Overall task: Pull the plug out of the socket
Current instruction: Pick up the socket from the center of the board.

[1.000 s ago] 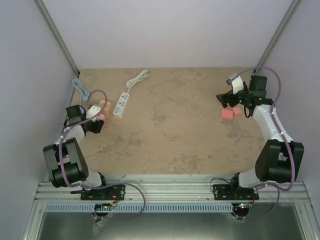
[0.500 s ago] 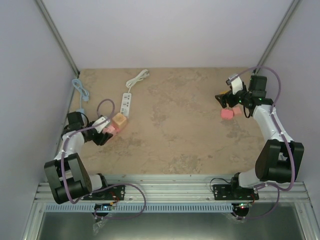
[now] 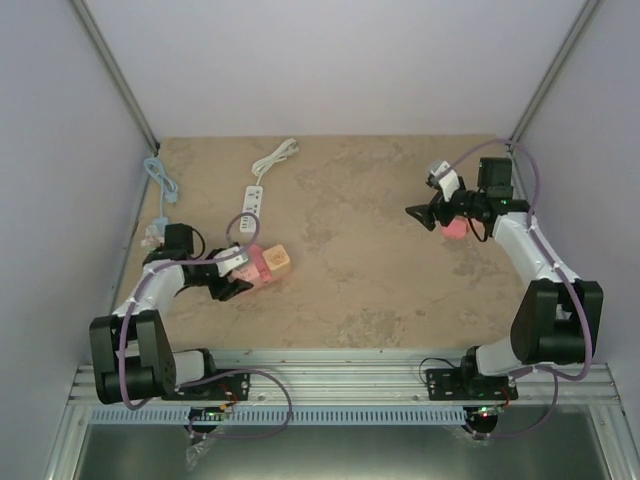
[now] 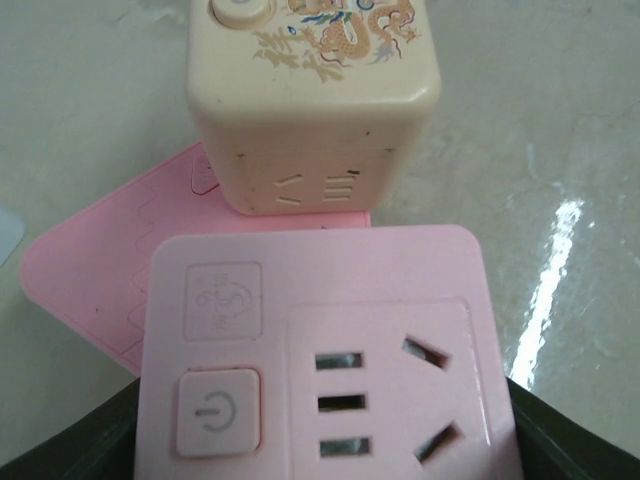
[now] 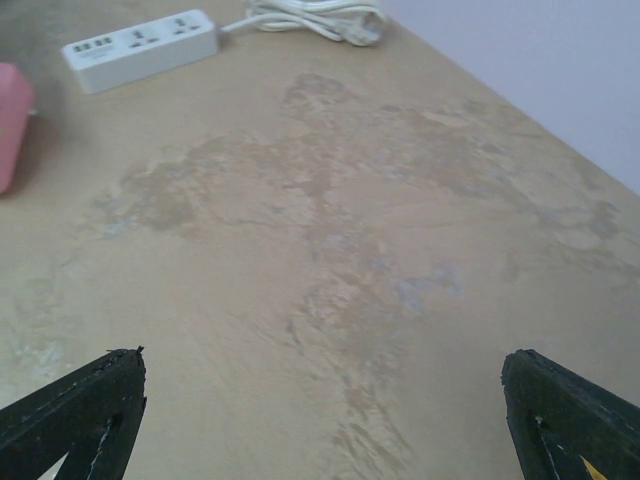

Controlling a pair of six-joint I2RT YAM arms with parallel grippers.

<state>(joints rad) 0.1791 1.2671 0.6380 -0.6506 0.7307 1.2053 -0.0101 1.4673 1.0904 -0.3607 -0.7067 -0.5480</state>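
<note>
Marble tabletop [image 3: 380, 270]: plug not yet off.
Left gripper [image 3: 236, 282] clamped the pink socket [image 4: 330, 360], cream plug [image 4: 315, 95] attached; right gripper [image 3: 418, 216] gaped, empty.

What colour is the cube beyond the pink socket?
The cube is cream with a gold dragon print; clearest in the left wrist view.

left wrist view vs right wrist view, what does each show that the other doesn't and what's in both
Only the left wrist view: the pink square socket block with its power button, held in the left gripper, and the cream cube adapter with a dragon print just beyond it.
Only the right wrist view: the white power strip, its coiled white cable, the lilac wall and the open, empty right gripper.
Both: the beige marbled tabletop. A pink sliver at the right wrist view's left edge may be that block.
</note>
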